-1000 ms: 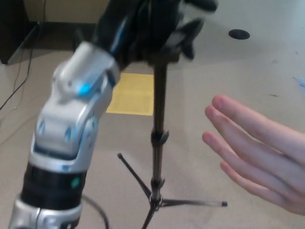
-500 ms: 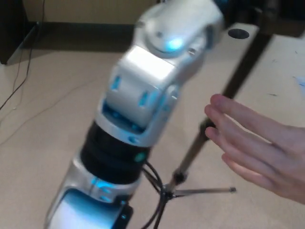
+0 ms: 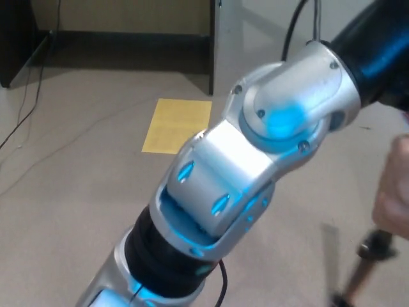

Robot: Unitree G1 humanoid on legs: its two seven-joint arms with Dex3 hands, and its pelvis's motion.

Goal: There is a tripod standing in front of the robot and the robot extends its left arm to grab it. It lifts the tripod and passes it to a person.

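My left arm (image 3: 255, 166) crosses the head view from the bottom left to the top right, silver with blue lights, and its black forearm (image 3: 377, 45) leaves the picture at the top right corner. The hand itself is out of the picture. A blurred stretch of the dark tripod pole (image 3: 365, 265) shows at the bottom right, tilted. Just above that pole, a person's hand (image 3: 395, 185) shows at the right edge, mostly cut off. I cannot tell who holds the tripod. My right hand does not show.
A yellow sheet (image 3: 177, 125) lies on the beige floor behind the arm. Thin cables (image 3: 25, 109) run over the floor at the left, beside dark furniture (image 3: 16, 38). A cable (image 3: 291, 32) loop rises from my left arm at the top.
My left arm has swung further right and up, taking the hand out of the picture. The tripod pole has shifted to the bottom right corner. The person's hand has drawn back to the right edge.
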